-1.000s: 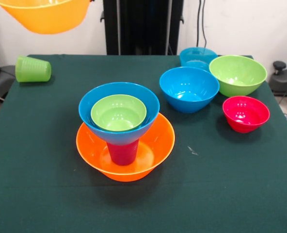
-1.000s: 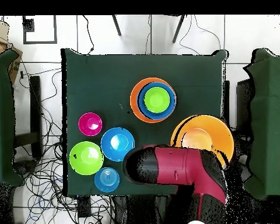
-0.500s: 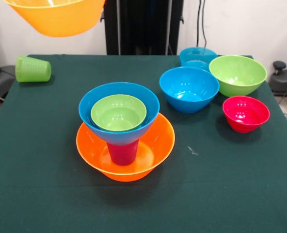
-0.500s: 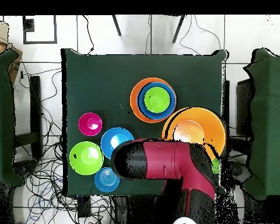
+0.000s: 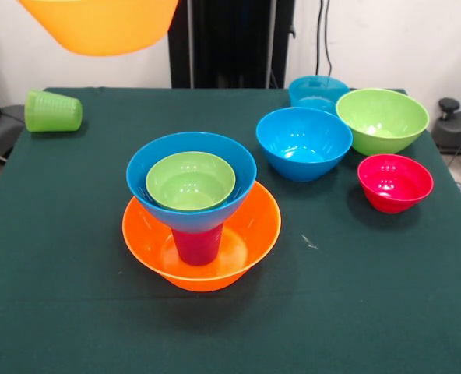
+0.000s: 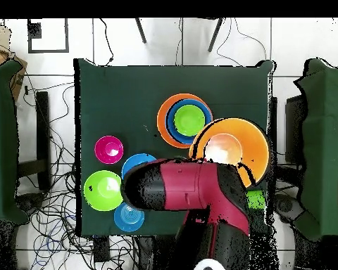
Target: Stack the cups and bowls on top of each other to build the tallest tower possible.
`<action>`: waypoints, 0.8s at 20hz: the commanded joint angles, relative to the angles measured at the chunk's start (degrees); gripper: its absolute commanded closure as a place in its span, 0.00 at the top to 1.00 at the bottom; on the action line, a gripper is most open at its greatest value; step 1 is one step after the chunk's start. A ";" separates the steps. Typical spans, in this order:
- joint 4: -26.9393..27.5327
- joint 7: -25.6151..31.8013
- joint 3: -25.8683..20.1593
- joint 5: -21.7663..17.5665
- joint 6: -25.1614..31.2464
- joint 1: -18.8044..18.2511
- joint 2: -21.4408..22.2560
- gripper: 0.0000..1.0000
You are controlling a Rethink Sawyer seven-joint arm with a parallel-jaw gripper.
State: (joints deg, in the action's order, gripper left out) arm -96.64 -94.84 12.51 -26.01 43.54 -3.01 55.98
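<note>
The second orange bowl (image 5: 98, 25) hangs in the air well above the table (image 5: 59, 312), up and to one side of the tower (image 5: 195, 214); the gripper itself is hidden by the arm (image 6: 193, 193), so I cannot tell how it holds. The tower is an orange bowl (image 5: 246, 241) with the purple-magenta cup (image 5: 195, 243) standing in it, a blue bowl (image 5: 149, 175) perched on the cup and a lime bowl (image 5: 190, 181) nested inside. To do this well, centre the carried bowl over that lime bowl and lower it level (the cup is a narrow footing, so any sideways nudge could topple everything). The green cup (image 5: 53, 111) lies on its side near a far corner; the loose bowls (image 5: 304, 144) sit well apart, out of the way.
</note>
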 commanded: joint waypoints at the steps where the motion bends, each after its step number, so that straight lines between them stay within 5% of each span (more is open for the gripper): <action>1: 4.89 -5.23 -3.75 -1.66 1.22 1.78 -4.12 0.00; 16: 12.13 -9.36 -2.77 0.82 3.53 4.28 -10.71 0.00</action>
State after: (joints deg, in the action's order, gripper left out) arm -88.42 -94.87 12.62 -25.99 43.55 -0.39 50.04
